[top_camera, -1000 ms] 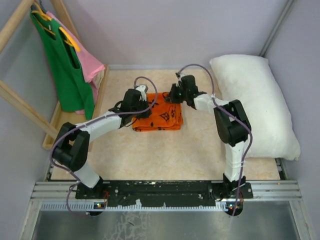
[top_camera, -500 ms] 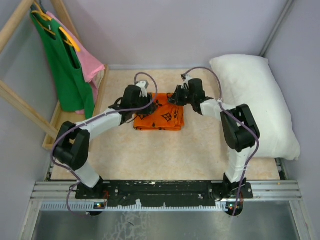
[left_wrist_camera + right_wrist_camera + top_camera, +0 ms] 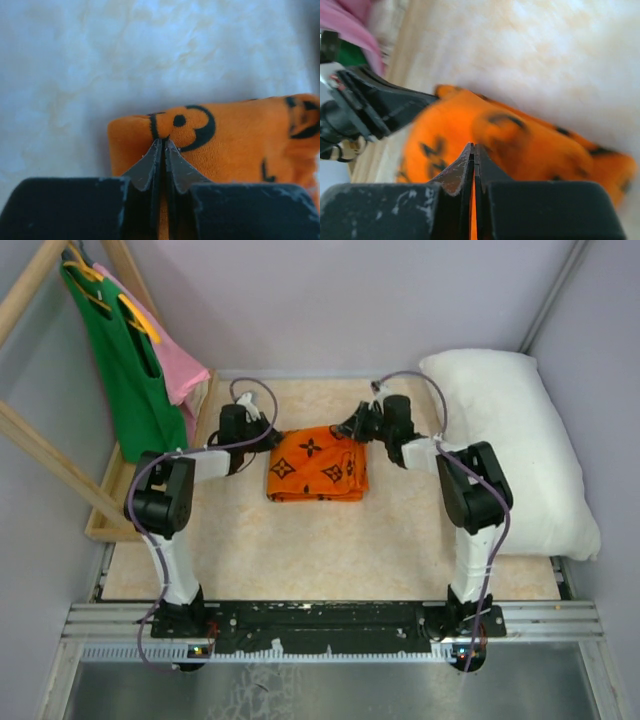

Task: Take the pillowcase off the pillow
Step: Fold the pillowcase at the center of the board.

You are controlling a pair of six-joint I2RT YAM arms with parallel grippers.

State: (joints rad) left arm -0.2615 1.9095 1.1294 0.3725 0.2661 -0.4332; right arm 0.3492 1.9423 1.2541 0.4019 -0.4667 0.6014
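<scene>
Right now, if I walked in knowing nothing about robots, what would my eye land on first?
The bright orange pillowcase, folded flat in the middle of the table, with the left end effector and right end effector closed at its far corners. Next, the plump white pillow, bare, along the right side. Then the green top and pink garment hanging on the wooden rack at far left.

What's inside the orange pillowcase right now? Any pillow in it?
No pillow: the pillow lies bare at the right side of the table. The pillowcase lies folded flat mid-table; whatever is between its folds is covered.
</scene>
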